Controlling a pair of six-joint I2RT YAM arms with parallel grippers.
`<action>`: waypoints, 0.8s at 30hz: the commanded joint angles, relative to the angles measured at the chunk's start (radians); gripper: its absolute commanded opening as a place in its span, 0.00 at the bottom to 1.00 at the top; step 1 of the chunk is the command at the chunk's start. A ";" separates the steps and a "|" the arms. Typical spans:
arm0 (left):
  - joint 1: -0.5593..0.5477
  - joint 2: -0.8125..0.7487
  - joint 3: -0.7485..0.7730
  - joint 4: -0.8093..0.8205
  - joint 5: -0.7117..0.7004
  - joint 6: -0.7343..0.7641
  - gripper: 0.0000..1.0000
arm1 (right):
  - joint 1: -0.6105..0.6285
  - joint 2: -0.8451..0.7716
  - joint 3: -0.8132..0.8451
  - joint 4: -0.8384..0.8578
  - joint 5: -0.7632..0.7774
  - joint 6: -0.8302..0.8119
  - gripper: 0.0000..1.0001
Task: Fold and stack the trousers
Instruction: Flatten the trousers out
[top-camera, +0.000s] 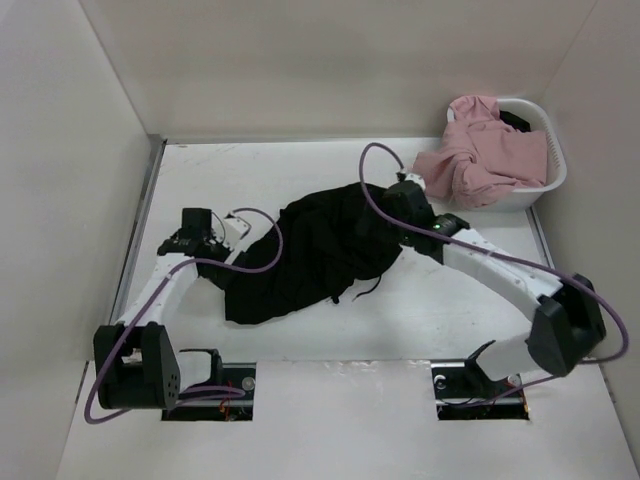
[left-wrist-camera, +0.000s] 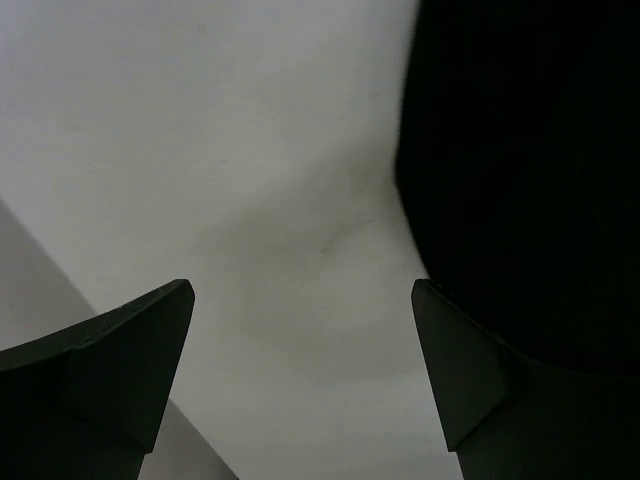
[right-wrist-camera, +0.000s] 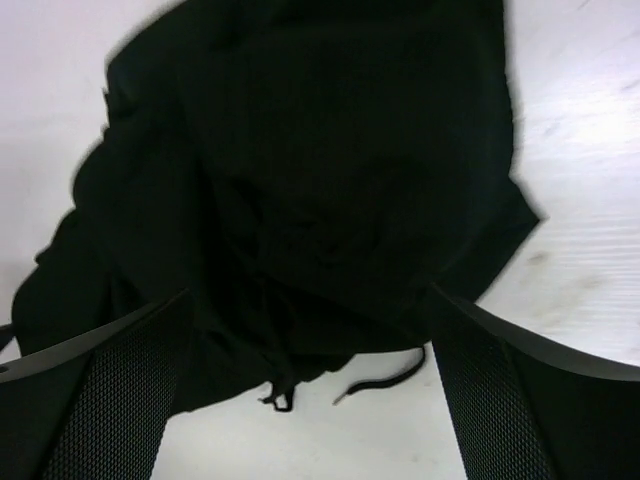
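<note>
The trousers (top-camera: 310, 250) lay in a rumpled black heap on the bench (top-camera: 300, 170), left of the basket (top-camera: 552, 150) and nearer the arms, well apart from it. A pink garment (top-camera: 490, 150) spilled over the basket's rim. The right pincer (right-wrist-camera: 310, 320) hung over the end of the heap closest to the basket, its jaws spread wide with the cloth lying slack beneath them and nothing pinched. The left pincer (left-wrist-camera: 300, 300) sat low at the end of the heap farthest from the basket, also spread and empty, with bare bench under it and the black edge just beside one finger. A loose cord (right-wrist-camera: 380, 385) trailed out on the side away from the basket. To my eye no fold had been made yet, and the job stood at the spreading-out stage. The next move would call for each pincer to close on an edge of the cloth, waist or leg end, though I could not tell which was which in that bundle, and to draw the trousers flat before any crease.
</note>
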 joint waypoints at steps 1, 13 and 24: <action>-0.077 0.032 -0.031 0.024 -0.008 0.030 0.94 | 0.027 0.139 -0.018 0.129 -0.080 0.116 1.00; -0.203 0.323 0.027 0.136 -0.019 -0.144 0.13 | 0.009 0.389 0.093 0.156 -0.050 0.149 0.45; 0.199 0.103 0.450 0.180 -0.092 -0.070 0.00 | -0.240 0.030 0.399 -0.075 -0.156 -0.110 0.00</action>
